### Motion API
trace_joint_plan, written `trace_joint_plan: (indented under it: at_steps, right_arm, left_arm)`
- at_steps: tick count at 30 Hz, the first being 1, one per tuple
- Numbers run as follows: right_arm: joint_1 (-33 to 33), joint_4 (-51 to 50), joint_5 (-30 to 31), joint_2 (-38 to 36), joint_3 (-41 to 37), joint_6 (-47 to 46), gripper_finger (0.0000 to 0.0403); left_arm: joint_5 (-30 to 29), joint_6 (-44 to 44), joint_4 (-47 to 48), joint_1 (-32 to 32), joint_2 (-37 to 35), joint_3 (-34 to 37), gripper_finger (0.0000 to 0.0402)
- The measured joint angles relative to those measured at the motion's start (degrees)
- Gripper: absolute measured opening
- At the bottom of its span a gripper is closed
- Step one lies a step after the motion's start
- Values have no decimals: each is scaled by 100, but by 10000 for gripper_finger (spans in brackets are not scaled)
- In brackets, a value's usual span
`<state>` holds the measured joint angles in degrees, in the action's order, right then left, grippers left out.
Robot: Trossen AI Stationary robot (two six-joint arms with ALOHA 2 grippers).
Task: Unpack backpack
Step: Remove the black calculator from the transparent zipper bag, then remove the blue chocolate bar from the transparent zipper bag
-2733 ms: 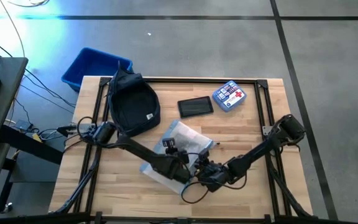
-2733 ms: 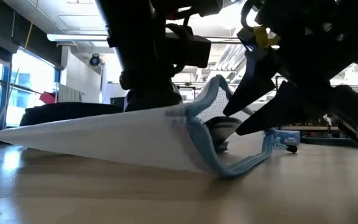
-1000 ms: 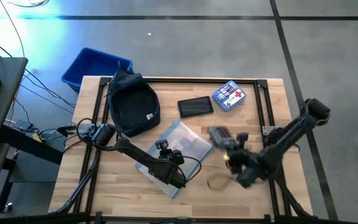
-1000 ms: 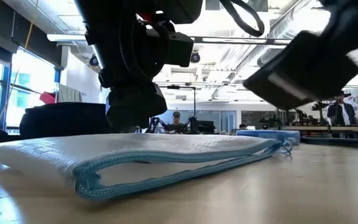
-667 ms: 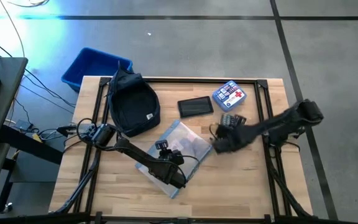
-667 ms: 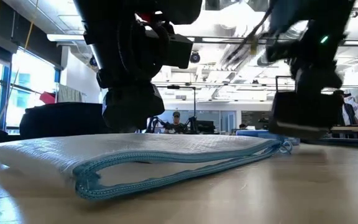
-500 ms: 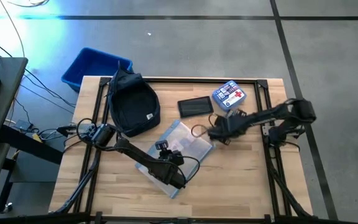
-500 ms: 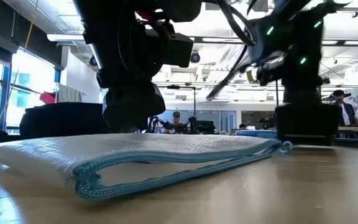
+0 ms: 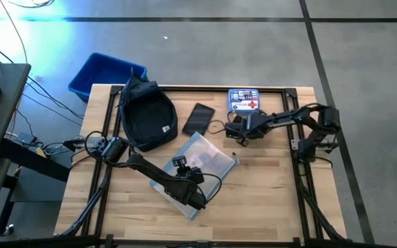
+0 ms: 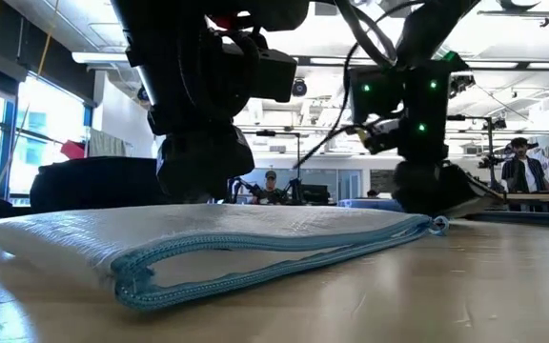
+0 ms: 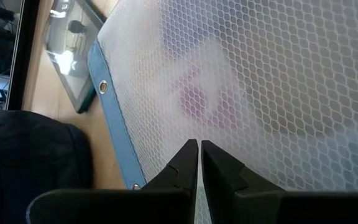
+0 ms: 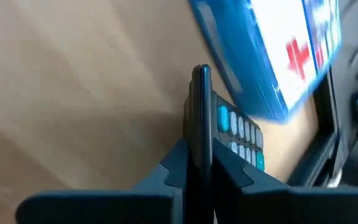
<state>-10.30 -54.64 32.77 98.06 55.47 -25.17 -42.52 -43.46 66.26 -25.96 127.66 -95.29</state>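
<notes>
The dark navy backpack (image 9: 147,114) lies flat at the table's far left. A white mesh pouch (image 9: 209,160) with light-blue zip edging lies flat at the middle (image 10: 255,233). My left gripper (image 9: 186,184) stands shut on its top (image 11: 199,146). My right gripper (image 9: 236,130) is at the far middle, just near of the blue first-aid box (image 9: 243,98) and right of the flat black case (image 9: 198,118). It is shut on a thin dark calculator with teal keys (image 12: 235,130). My left gripper rests its shut fingertips (image 11: 188,155) on the mesh pouch's upper face (image 11: 278,93), coming from above. Whether it pinches any mesh, I cannot tell. The pouch lies flat on the table. My right gripper pinches the calculator between its two fingers (image 12: 176,165), one on each flat face, with the thin edge (image 12: 199,106) standing out ahead. The fingers come steeply down from the table's right. The first-aid box (image 12: 272,56) lies close behind; whether they touch, I cannot tell.
A bright blue plastic bin (image 9: 105,72) sits off the table's far left corner. Black frame rails run along the far, left and right sides (image 9: 291,117). Bare wood shows at the near right (image 9: 267,193). People stand in the room beyond (image 10: 518,167).
My right arm has swung from the near middle toward the far edge and slightly right, carrying the calculator to beside the first-aid box. The black case has slid left and turned. The first-aid box has shifted left and turned square to the far edge.
</notes>
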Motion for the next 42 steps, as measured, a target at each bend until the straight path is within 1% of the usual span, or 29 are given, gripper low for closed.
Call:
trace_joint_plan:
  at_steps: [3, 7, 10, 13, 16, 19, 21, 23, 26, 29, 31, 34, 36, 38, 40, 42]
  right_arm:
    - [-170, -647, -192, 38, -22, -247, 29]
    - [-514, -668, 11, 31, -12, 48, 31]
    - [-854, -596, 119, 31, -12, 370, 40]
    - [-1151, -487, 125, 31, -12, 729, 70]
    - [-1350, -339, 127, 29, -12, 1148, 116]
    - [-1366, -326, 153, -4, -12, 1369, 161]
    - [-1214, -352, 314, -47, -12, 1344, 184]
    - [-913, -424, 671, -174, -12, 1258, 198]
    - [-229, -548, 1168, -490, -12, 1122, 205]
    - [645, -594, 1323, -854, -10, 903, 204]
    - [1340, -570, 1153, -1075, -8, 758, 201]
    - [2448, -165, 587, -1204, -6, 753, 200]
    - [3155, 355, 147, -1180, -6, 829, 199]
    - [3789, 1060, -166, -1078, -6, 945, 199]
    - [4362, 1828, -172, -904, -5, 1034, 199]
    - [4861, 2423, -35, -719, -6, 1100, 199]
  left_arm:
    - [0, 2, -11, 0, 0, 0, 0]
    - [21, 0, -17, -4, 0, 0, 0]
    - [30, 4, -22, -33, 0, 0, 0]
    - [33, 4, -29, -58, 0, 0, 0]
    - [33, 7, -35, -70, 0, 0, 0]
    - [60, 7, -41, -74, 0, 0, 0]
    - [118, 9, -45, -74, 0, 0, 0]
    - [145, 9, -52, -74, 0, 0, 0]
    - [151, 9, -55, -72, -2, -2, 0]
    - [155, 9, -49, -72, -2, -2, 0]
    - [269, 12, -10, -72, -3, -7, 0]
    - [538, -36, 232, -98, -20, -135, 0]
    - [581, -164, 440, -153, -34, -353, 0]
    - [566, -234, 487, -269, -46, -585, 0]
    - [592, -424, 165, -403, -48, -725, 0]
    - [611, -951, -542, -515, -48, -730, 0]
